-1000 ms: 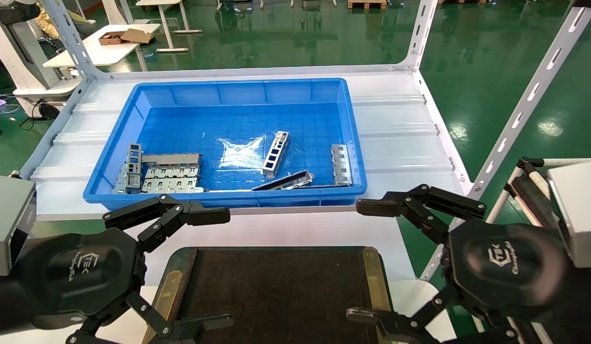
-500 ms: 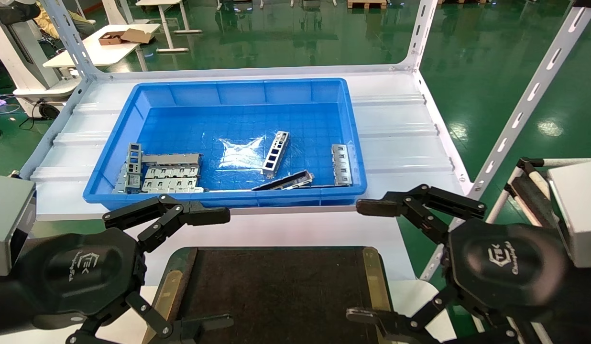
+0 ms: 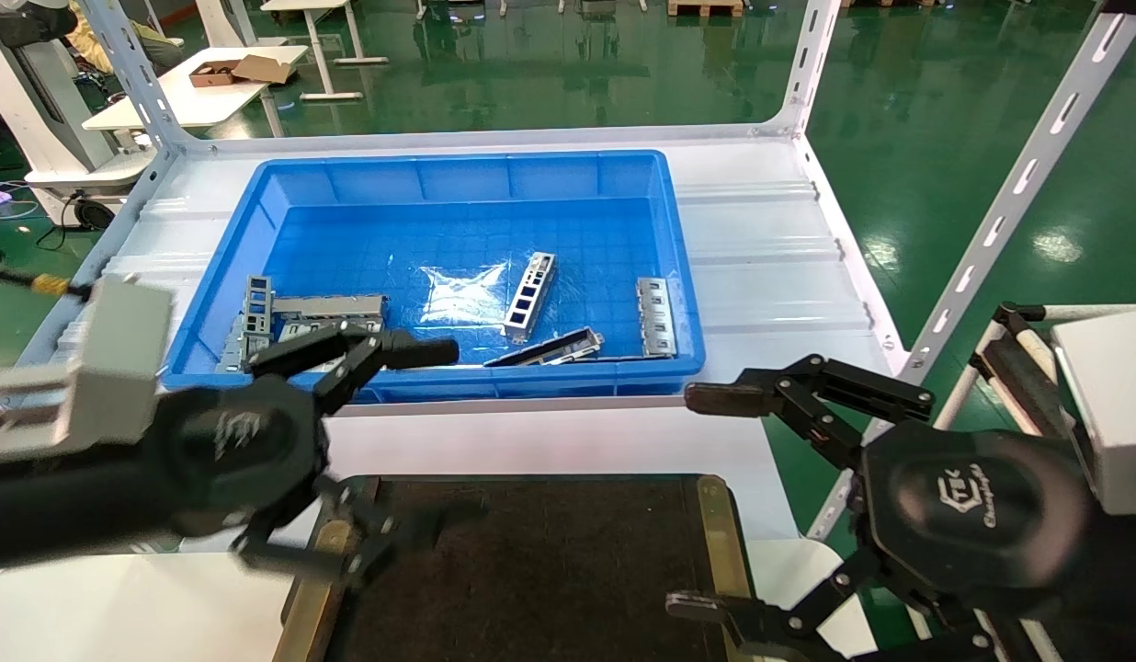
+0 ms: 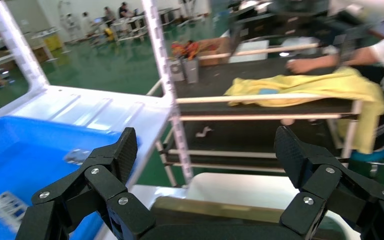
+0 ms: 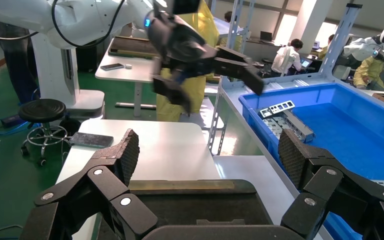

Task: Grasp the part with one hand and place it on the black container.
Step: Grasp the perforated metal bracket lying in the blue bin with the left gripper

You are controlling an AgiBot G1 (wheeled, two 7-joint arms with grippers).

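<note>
The part, a narrow light-grey strip with rectangular cutouts, lies in the middle of the blue bin. A similar strip lies near the bin's right wall. My left gripper is open and empty, with its upper finger over the bin's near left rim and its lower finger over the left end of the black container. My right gripper is open and empty at the container's right rim. The left wrist view shows the left gripper open above the brass rim. The right wrist view shows the right gripper open above the container.
Wider slotted grey plates are stacked in the bin's near left corner, partly behind my left fingers. A dark long strip lies by the bin's near wall. White shelf uprights stand at the right. A side rack stands beyond.
My left gripper has lowered slightly and moved forward and right, from beside the container to the bin's near left rim. The right gripper and the parts have not moved.
</note>
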